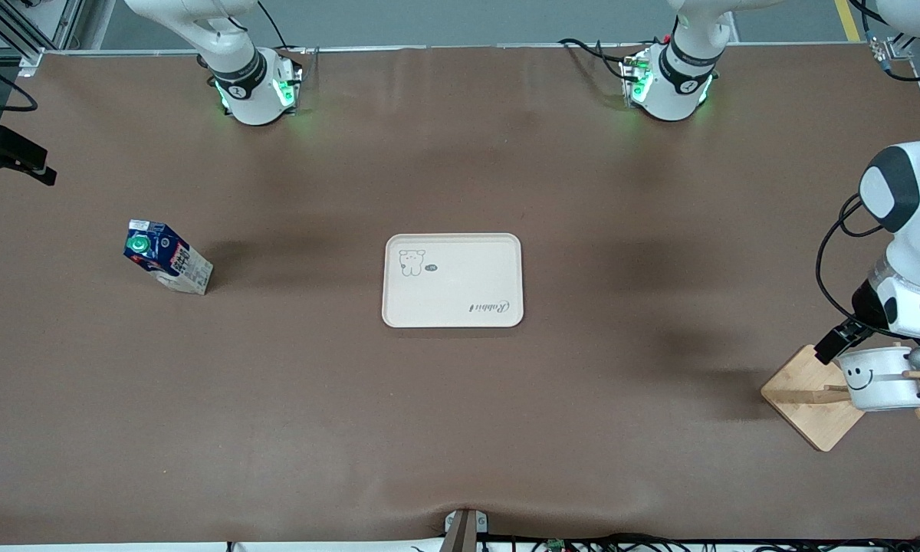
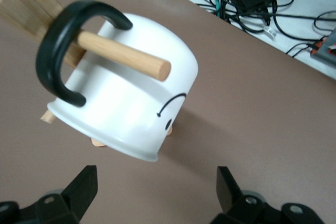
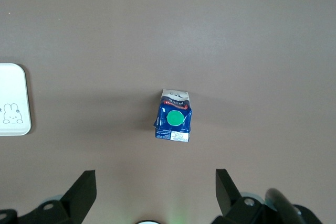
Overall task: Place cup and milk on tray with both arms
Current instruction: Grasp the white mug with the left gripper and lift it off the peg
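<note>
**A:** What does the surface look like?

**B:** A wide table [image 1: 460, 429] covered in plain brown material. Grey floor shows along its farther edge, and cables lie along the nearer edge. Two white arms rise from green-lit bases at the farther side.

**A:** Where are the task's things?

**B:** One cream tray [image 1: 452, 280] lies flat at the middle of the table. One milk carton [image 1: 167, 257] stands toward the right arm's end, well apart from the tray. One cup [image 1: 880, 379], white with a smiley face, hangs by its black handle on a peg of one wooden rack [image 1: 809, 395] at the left arm's end, nearer the front camera than the tray.

**A:** And the grippers?

**B:** The left gripper [image 2: 155, 195] is just beside the cup, over the rack. Its fingers [image 2: 84, 187] are spread wide with nothing between them, and the cup sits just ahead of the gap. The right gripper [image 3: 155, 195] is high over the milk, at the left edge of the front view. Its fingers [image 3: 83, 190] are also spread and empty, and the carton's green cap lies straight below, well apart from them.
</note>
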Controlling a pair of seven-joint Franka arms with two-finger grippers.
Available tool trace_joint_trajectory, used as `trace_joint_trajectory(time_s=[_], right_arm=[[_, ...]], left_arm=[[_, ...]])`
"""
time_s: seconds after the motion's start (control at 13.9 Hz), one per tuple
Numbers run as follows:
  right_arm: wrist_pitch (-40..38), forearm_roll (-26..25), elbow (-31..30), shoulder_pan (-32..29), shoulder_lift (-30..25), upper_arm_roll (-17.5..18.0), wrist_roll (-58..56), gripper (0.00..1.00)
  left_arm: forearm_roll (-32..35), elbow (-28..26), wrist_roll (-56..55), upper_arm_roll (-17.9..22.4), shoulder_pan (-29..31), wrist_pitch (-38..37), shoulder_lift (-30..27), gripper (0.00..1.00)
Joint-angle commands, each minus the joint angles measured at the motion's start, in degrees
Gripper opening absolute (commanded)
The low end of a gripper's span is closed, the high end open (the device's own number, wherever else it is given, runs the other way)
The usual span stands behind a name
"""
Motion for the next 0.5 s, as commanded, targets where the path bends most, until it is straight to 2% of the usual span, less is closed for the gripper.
trace_joint_trajectory(time_s=[0.0,0.29,0.36,0.43], right_arm=[[-0.7,0.0,1.4,-0.4,0.8,0.1,0.4,1.00],[-0.8,0.0,1.4,-0.4,1.1,0.1,0.4,1.00],[-0.8,0.0,1.4,-0.3,1.1,0.1,0.4,1.00],[-0.9,0.0,1.4,-0.4,1.1,0.1,0.4,1.00]], left_arm=[[1.6,-2.8,-4.1,-0.2,0.3,4.3,-1.8,1.00],[1.7,-7.6,-5.4,-0.2,2.1,16.7,-1.3,1.00],[1.9,-8.3,-5.3,-0.2,2.1,18.7,-1.1,1.00],[1.9,-8.4,-5.2,-0.2,2.1,18.9,-1.0,0.96]])
